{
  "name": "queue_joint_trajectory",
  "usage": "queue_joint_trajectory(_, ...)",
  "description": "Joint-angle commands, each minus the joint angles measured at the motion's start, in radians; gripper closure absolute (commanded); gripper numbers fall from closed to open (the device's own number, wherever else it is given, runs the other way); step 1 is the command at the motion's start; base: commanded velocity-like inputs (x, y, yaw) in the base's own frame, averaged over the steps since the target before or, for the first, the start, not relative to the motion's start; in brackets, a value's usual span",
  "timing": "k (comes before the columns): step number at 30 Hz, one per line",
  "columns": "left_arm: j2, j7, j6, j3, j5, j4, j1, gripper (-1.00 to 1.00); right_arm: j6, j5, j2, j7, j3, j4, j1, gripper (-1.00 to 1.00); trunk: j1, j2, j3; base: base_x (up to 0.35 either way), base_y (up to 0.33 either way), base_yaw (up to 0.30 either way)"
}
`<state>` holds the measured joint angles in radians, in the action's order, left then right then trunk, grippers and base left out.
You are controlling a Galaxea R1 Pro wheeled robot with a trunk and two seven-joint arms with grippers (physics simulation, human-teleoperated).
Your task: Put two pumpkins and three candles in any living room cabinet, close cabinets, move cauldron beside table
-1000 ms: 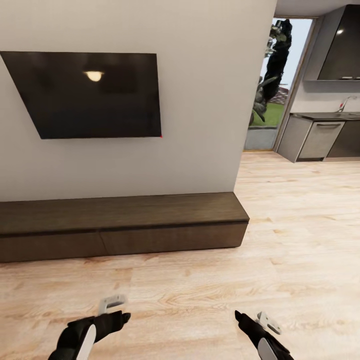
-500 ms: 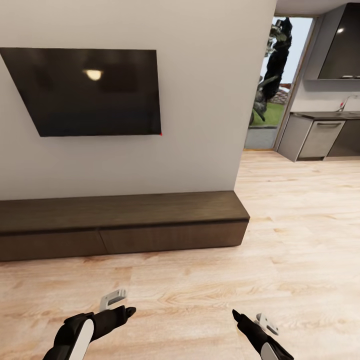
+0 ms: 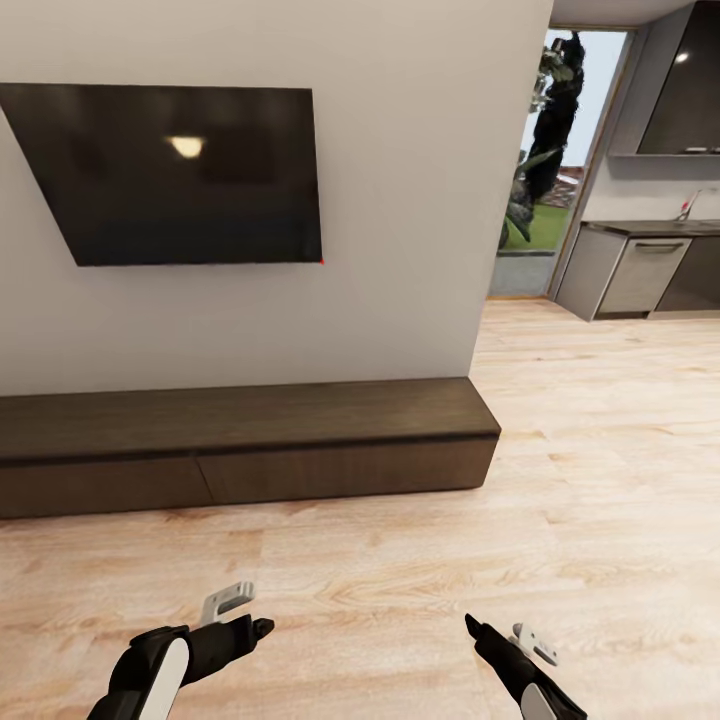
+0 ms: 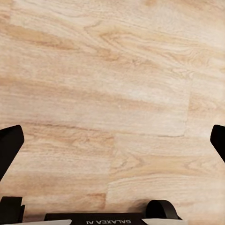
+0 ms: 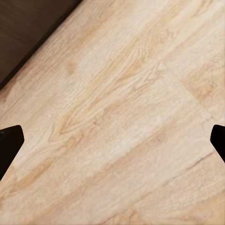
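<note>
- The cabinet (image 3: 250, 450) runs along the foot of the wall under the television (image 3: 175, 175), and both of its drawer fronts look flush and shut.
- No pumpkin, candle or cauldron can be seen here, so there is no telling from this spot whether any are already stowed — the closed fronts hide the insides.
- My judgement: the robot is either about to open a drawer or still has to fetch the items; nothing here shows a finished step beyond the cabinet being closed.
- The left gripper (image 4: 112, 140) hangs over bare wooden floor (image 3: 400, 580), its fingers spread wide at the two edges of the left wrist view, with nothing between them.
- The right gripper (image 5: 112, 140) is likewise spread wide and empty; its wrist view looks down on floor boards with the dark edge of the cabinet in one corner.
- Both arms are low in front of the robot, well short of the cabinet — neither touches anything.
- The kitchen (image 3: 640, 270) lies through the opening to the right.
</note>
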<state>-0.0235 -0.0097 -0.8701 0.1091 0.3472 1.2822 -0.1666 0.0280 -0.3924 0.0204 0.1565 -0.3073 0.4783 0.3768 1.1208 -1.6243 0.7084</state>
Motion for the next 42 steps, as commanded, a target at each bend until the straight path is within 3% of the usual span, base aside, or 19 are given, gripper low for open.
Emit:
queue_joint_trajectory(1, -0.001, -0.001, -0.006, 0.003, 0.003, 0.001, -0.001, -1.00, 0.003, -0.009, 0.001, 0.007, -0.006, 0.000, 0.001, -1.00, 0.004, -0.008, 0.004, 0.000, 0.000, 0.000)
queue_joint_trajectory(9, -0.007, -0.001, -0.007, -0.005, 0.004, -0.001, -0.001, -1.00, 0.002, -0.003, 0.000, 0.010, -0.006, 0.000, 0.001, -1.00, 0.035, -0.064, 0.029, 0.000, 0.000, 0.000)
queue_joint_trajectory(12, -0.015, -0.001, -0.007, -0.008, 0.003, -0.001, -0.001, -1.00, 0.002, 0.000, -0.001, 0.032, -0.006, 0.000, 0.001, -1.00, 0.035, -0.064, 0.029, 0.000, 0.000, 0.000)
queue_joint_trajectory(15, -0.019, -0.001, -0.007, -0.009, 0.004, -0.001, -0.001, -1.00, 0.002, 0.005, -0.004, 0.147, -0.005, 0.000, 0.002, -1.00, 0.035, -0.064, 0.029, 0.000, 0.000, 0.000)
queue_joint_trajectory(17, -0.020, -0.001, -0.008, -0.007, 0.004, -0.001, -0.001, -1.00, 0.001, 0.003, -0.005, 0.288, -0.006, 0.000, 0.002, -1.00, 0.035, -0.064, 0.029, 0.000, 0.000, 0.000)
queue_joint_trajectory(19, -0.020, -0.001, -0.008, -0.006, 0.004, -0.001, -0.001, -1.00, 0.001, 0.000, -0.005, 0.303, -0.007, 0.000, 0.002, -1.00, 0.035, -0.064, 0.029, 0.000, 0.000, 0.000)
queue_joint_trajectory(26, -0.014, -0.001, -0.032, -0.004, 0.072, -0.001, -0.001, -1.00, 0.001, -0.003, -0.005, 0.313, -0.007, 0.000, 0.002, -1.00, 0.054, -0.099, 0.045, 0.000, 0.000, 0.000)
queue_joint_trajectory(32, -0.013, -0.001, -0.043, -0.003, 0.086, -0.001, -0.001, -1.00, -0.005, -0.002, -0.004, 0.313, -0.007, 0.000, 0.002, -1.00, 0.073, -0.134, 0.060, 0.000, 0.000, 0.000)
queue_joint_trajectory(38, -0.008, -0.013, -0.066, 0.003, 0.095, 0.005, -0.001, -1.00, -0.156, 0.001, 0.025, 0.278, -0.001, -0.001, 0.002, -1.00, 0.096, -0.176, 0.079, 0.000, 0.000, 0.000)
queue_joint_trajectory(40, 0.007, -0.043, -0.113, 0.013, 0.121, 0.021, -0.001, -1.00, -0.184, -0.005, 0.046, 0.241, -0.003, -0.001, 0.002, -1.00, 0.104, -0.190, 0.086, 0.000, 0.000, 0.000)
queue_joint_trajectory(42, 0.036, -0.088, -0.148, 0.023, 0.177, 0.035, -0.001, -1.00, -0.197, -0.010, 0.059, 0.221, -0.003, 0.002, 0.005, -1.00, 0.111, -0.204, 0.092, 0.000, 0.000, 0.000)
